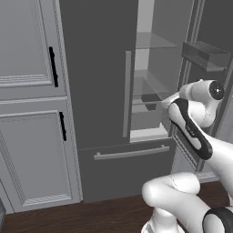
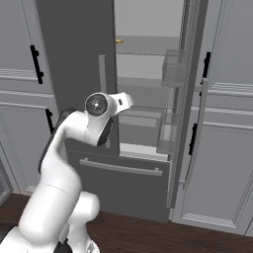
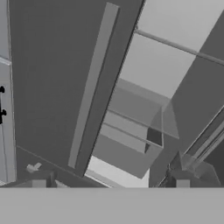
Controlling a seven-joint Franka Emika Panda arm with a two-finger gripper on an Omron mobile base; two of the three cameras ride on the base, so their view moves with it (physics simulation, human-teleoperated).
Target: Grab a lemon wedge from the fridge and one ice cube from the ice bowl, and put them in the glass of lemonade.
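The fridge point(image 1: 98, 68) stands in front of me, dark grey, with its left door point(image 2: 74, 49) shut and its right door point(image 2: 190, 79) swung open. Pale shelves and a drawer point(image 3: 131, 131) show inside. A tiny yellowish-brown speck point(image 2: 119, 41), perhaps the lemon wedge, lies at the left edge of an upper shelf. My gripper point(image 3: 110, 186) is open and holds nothing, its fingertips point(image 3: 39, 183) wide apart. The hand point(image 1: 169, 98) hovers at the fridge opening, level with the lower shelves. The ice bowl and the glass of lemonade are out of view.
Clear door bins point(image 1: 207, 54) line the open door to the right of my arm. The freezer drawer point(image 1: 127, 168) with its bar handle sits below the opening. Light grey cabinets point(image 1: 27, 68) with black handles flank the fridge on both sides point(image 2: 227, 128). Dark wood floor point(image 2: 148, 232) lies underneath.
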